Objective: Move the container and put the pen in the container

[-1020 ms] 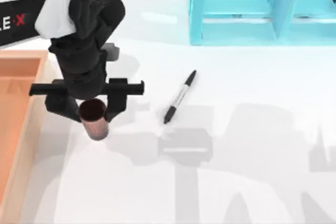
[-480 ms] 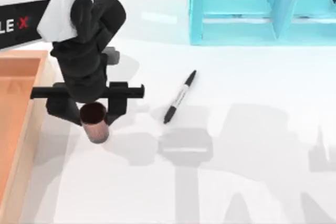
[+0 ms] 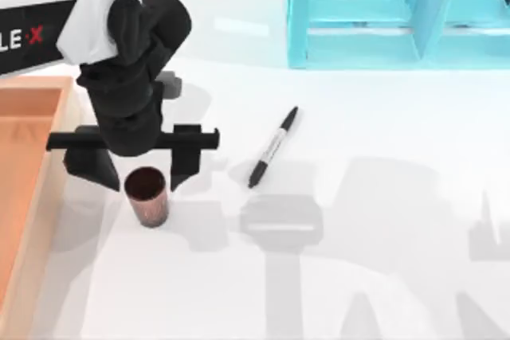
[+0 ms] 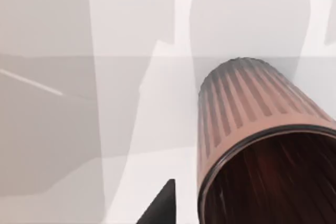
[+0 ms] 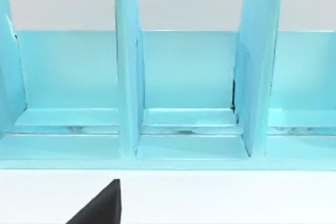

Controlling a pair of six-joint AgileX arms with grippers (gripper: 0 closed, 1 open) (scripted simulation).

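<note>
The container (image 3: 147, 197) stands upright on the white counter (image 3: 382, 157), just beside the orange-wood tray (image 3: 32, 189) edge at the left. The left tool (image 3: 137, 166) hangs above it, fingers spread wide — gripping nothing. The cup is reddish-brown, ribbed, dark inside. The pen (image 3: 272, 147) lies slantwise to the right, well apart, with open counter around it. The turquoise shelf (image 3: 398, 13) stands at the far edge. Right tool's state: cannot tell.

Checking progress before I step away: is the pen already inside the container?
No, in the top view the pen lies flat on the table, apart from the container standing upright to its left.
</note>
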